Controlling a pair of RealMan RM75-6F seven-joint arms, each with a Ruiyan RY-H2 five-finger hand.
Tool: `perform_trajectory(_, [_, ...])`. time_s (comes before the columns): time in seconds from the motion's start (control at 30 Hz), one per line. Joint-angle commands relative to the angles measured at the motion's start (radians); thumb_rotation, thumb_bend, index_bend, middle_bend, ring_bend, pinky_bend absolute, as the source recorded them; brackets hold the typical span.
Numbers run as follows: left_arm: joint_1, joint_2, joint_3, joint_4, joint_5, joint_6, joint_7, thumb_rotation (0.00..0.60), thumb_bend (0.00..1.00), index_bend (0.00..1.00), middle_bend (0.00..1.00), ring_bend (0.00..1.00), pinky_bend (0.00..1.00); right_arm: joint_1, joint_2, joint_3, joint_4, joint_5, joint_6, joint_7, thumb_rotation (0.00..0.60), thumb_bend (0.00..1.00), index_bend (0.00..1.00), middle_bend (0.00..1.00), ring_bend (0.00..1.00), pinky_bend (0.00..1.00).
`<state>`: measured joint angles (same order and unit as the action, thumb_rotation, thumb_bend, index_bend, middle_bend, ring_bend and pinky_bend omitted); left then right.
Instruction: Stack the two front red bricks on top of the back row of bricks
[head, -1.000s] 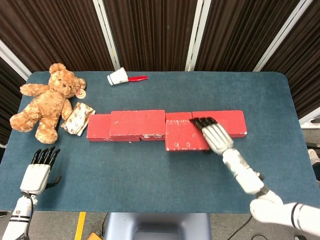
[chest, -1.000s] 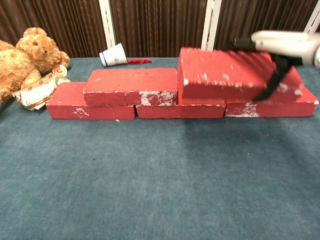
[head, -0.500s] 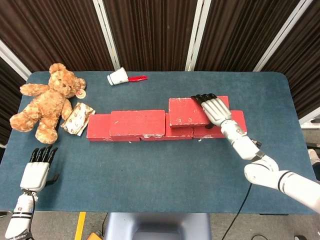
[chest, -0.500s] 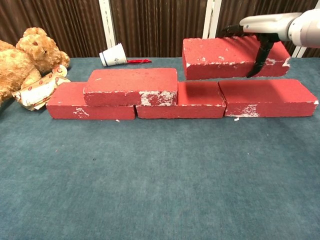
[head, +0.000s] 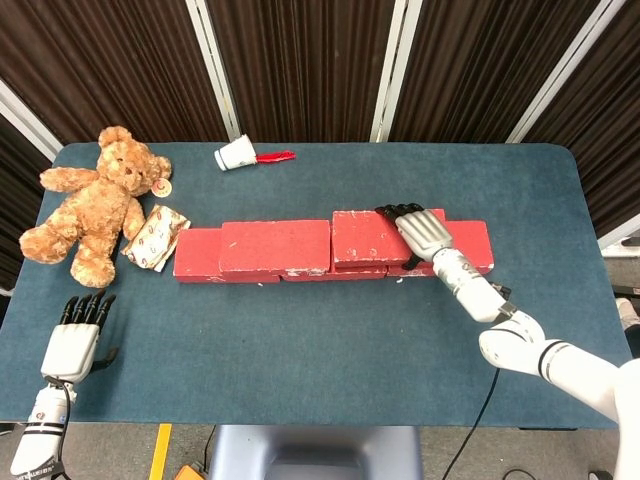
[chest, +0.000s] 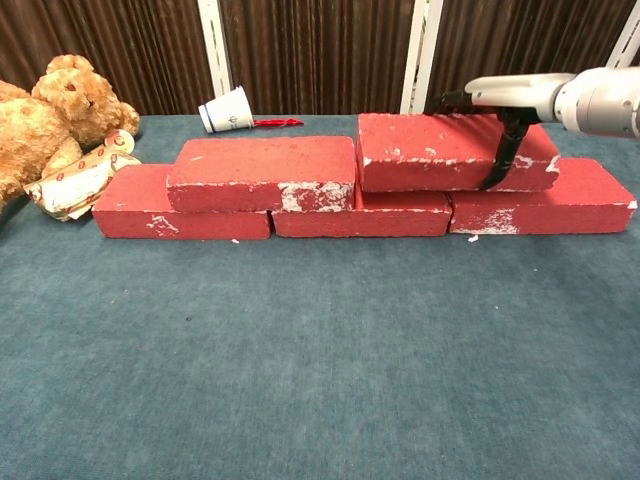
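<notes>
The left hand (head: 72, 345) idles low by the near edge of the table (head: 300, 340), fingers straight, holding nothing. Farther back, the right hand (head: 420, 228) grasps the second red brick (chest: 450, 152), just above two bricks of the back row (chest: 365, 212). Lower it gently, keeping it flush beside the first stacked brick (chest: 262, 172).

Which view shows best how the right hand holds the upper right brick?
The chest view: the right hand lies over the brick, with one finger down its front face, and the brick hovers just above the back row. The head view shows only the hand covering the brick's right end.
</notes>
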<state>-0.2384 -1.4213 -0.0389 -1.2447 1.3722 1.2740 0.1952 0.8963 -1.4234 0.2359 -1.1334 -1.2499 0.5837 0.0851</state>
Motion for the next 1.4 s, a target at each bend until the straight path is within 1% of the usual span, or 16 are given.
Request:
perform_trajectory(0.03, [0.000, 0.001, 0.001, -0.001, 0.003, 0.001, -0.001, 0.600, 0.28, 0.00, 0.00, 0.00, 0.00, 0.005, -0.005, -0.007, 0.005, -0.003, -0.003, 0.004, 0.600, 0.12, 0.48, 0.45, 0.38, 0.39])
perform_trajectory(0.27, [0.000, 0.002, 0.001, 0.000, 0.003, -0.005, -0.005, 0.600, 0.28, 0.00, 0.00, 0.00, 0.00, 0.016, -0.019, -0.019, 0.016, 0.008, -0.011, -0.001, 0.600, 0.12, 0.46, 0.45, 0.36, 0.39])
perform_trajectory(0.37, [-0.001, 0.002, 0.000, 0.002, 0.003, -0.007, -0.006, 0.600, 0.28, 0.00, 0.00, 0.00, 0.00, 0.021, -0.020, -0.024, 0.017, 0.015, -0.020, -0.002, 0.600, 0.12, 0.42, 0.44, 0.32, 0.37])
perform_trajectory(0.47, [-0.002, 0.002, -0.001, 0.003, 0.002, -0.009, -0.008, 0.600, 0.27, 0.00, 0.00, 0.00, 0.00, 0.025, -0.020, -0.028, 0.019, 0.024, -0.024, -0.011, 0.600, 0.12, 0.35, 0.41, 0.26, 0.34])
perform_trajectory(0.57, [-0.003, 0.002, -0.001, 0.004, 0.001, -0.014, -0.011, 0.600, 0.27, 0.00, 0.00, 0.00, 0.00, 0.028, -0.021, -0.030, 0.019, 0.032, -0.023, -0.020, 0.600, 0.12, 0.27, 0.36, 0.21, 0.32])
perform_trajectory(0.67, [-0.004, 0.003, 0.000, 0.003, 0.002, -0.016, -0.012, 0.600, 0.27, 0.00, 0.00, 0.00, 0.00, 0.032, -0.022, -0.033, 0.019, 0.044, -0.031, -0.026, 0.600, 0.12, 0.16, 0.28, 0.15, 0.28])
perform_trajectory(0.73, [-0.004, 0.003, 0.000, 0.002, 0.005, -0.013, -0.010, 0.600, 0.27, 0.00, 0.00, 0.00, 0.00, 0.033, -0.026, -0.032, 0.020, 0.047, -0.029, -0.022, 0.600, 0.12, 0.07, 0.23, 0.10, 0.26])
perform_trajectory(0.8, [-0.004, 0.002, 0.000, 0.001, 0.007, -0.014, -0.010, 0.600, 0.28, 0.00, 0.00, 0.00, 0.00, 0.034, -0.030, -0.033, 0.023, 0.048, -0.030, -0.019, 0.600, 0.12, 0.01, 0.18, 0.06, 0.23])
perform_trajectory(0.83, [-0.005, 0.001, 0.001, 0.002, 0.006, -0.016, -0.010, 0.600, 0.28, 0.00, 0.00, 0.00, 0.00, 0.036, -0.031, -0.034, 0.024, 0.051, -0.033, -0.018, 0.600, 0.12, 0.00, 0.15, 0.03, 0.21])
perform_trajectory(0.9, [-0.006, 0.001, 0.000, 0.003, 0.004, -0.020, -0.011, 0.600, 0.27, 0.00, 0.00, 0.00, 0.00, 0.038, -0.031, -0.034, 0.026, 0.056, -0.035, -0.022, 0.600, 0.12, 0.00, 0.11, 0.00, 0.18])
perform_trajectory(1.0, [-0.007, 0.001, -0.002, 0.005, 0.003, -0.021, -0.015, 0.600, 0.27, 0.00, 0.00, 0.00, 0.00, 0.039, -0.030, -0.034, 0.023, 0.060, -0.029, -0.027, 0.600, 0.12, 0.00, 0.06, 0.00, 0.15])
perform_trajectory(1.23, [-0.008, 0.001, -0.001, 0.006, 0.006, -0.024, -0.021, 0.600, 0.28, 0.00, 0.00, 0.00, 0.00, 0.037, -0.017, -0.035, -0.003, 0.079, -0.029, -0.032, 0.600, 0.12, 0.00, 0.04, 0.00, 0.13])
perform_trajectory(1.33, [-0.008, 0.002, -0.001, 0.005, 0.007, -0.022, -0.023, 0.600, 0.28, 0.00, 0.00, 0.00, 0.00, 0.031, 0.000, -0.031, -0.032, 0.083, -0.020, -0.024, 0.600, 0.12, 0.00, 0.04, 0.00, 0.12])
perform_trajectory(1.4, [-0.008, 0.002, -0.001, 0.004, 0.008, -0.021, -0.022, 0.600, 0.28, 0.00, 0.00, 0.00, 0.00, 0.017, 0.027, -0.028, -0.068, 0.074, 0.006, -0.018, 0.600, 0.12, 0.00, 0.03, 0.00, 0.11])
